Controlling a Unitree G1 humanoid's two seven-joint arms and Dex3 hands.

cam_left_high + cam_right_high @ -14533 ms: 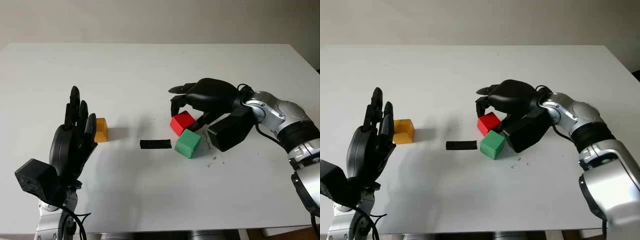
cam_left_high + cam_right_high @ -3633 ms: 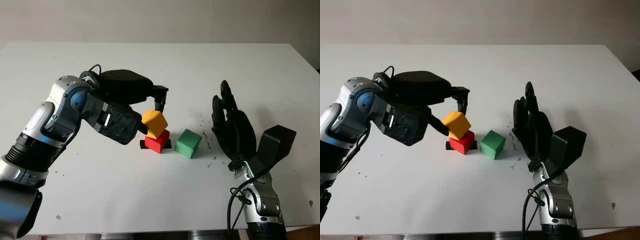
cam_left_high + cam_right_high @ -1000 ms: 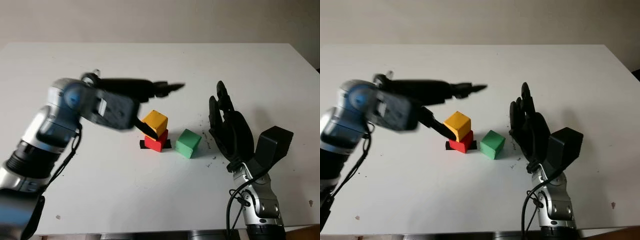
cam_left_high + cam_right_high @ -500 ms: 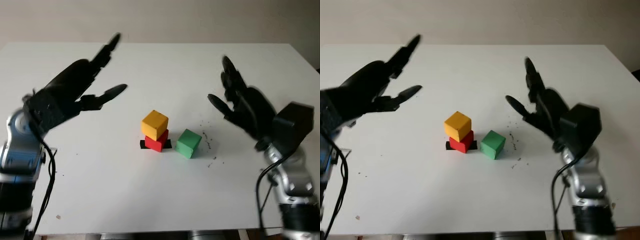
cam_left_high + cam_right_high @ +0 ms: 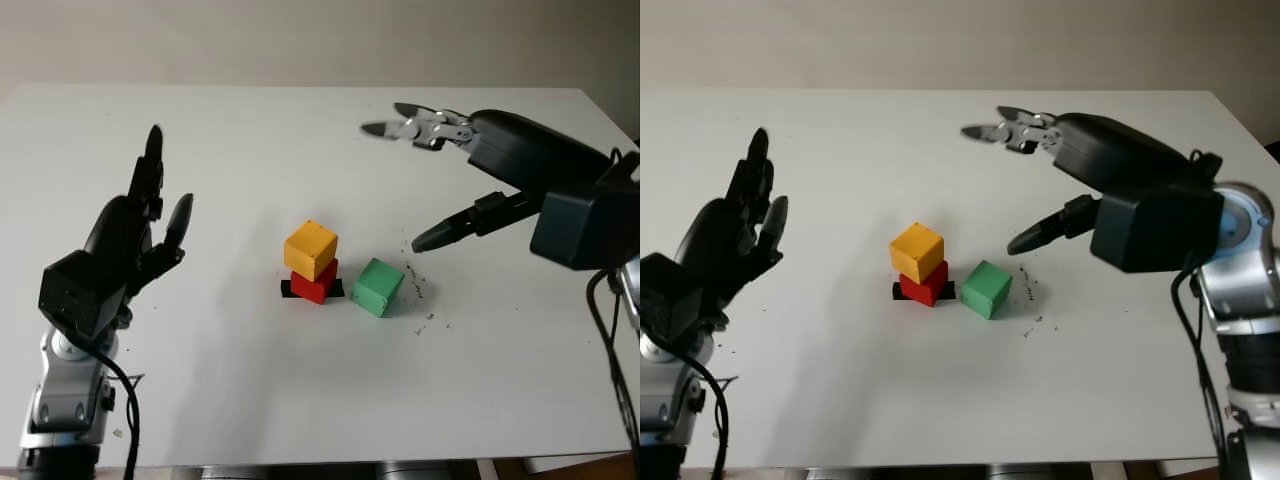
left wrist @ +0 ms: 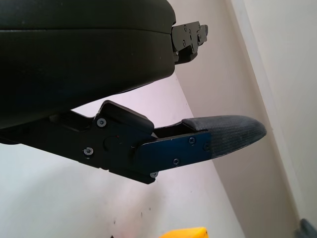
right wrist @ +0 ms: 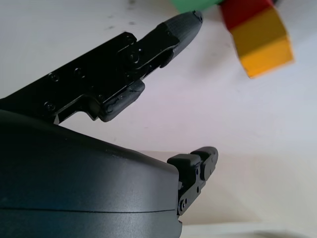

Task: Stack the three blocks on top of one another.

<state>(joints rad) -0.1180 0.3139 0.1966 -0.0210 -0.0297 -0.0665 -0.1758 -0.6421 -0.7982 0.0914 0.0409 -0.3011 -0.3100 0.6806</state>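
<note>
The left hand [image 5: 130, 235] is raised at the near left of the white table [image 5: 250, 400], open and holding nothing, well apart from the blocks. Near the table's middle the yellow block [image 5: 310, 249] sits on the red block [image 5: 316, 283] (turned a little askew on it), and the red one stands on a short black strip [image 5: 288, 288]. The green block [image 5: 378, 287] lies on the table just right of the red one. Farther right, the right hand [image 5: 1080, 160] is above the table beyond the green block, open and holding nothing.
</note>
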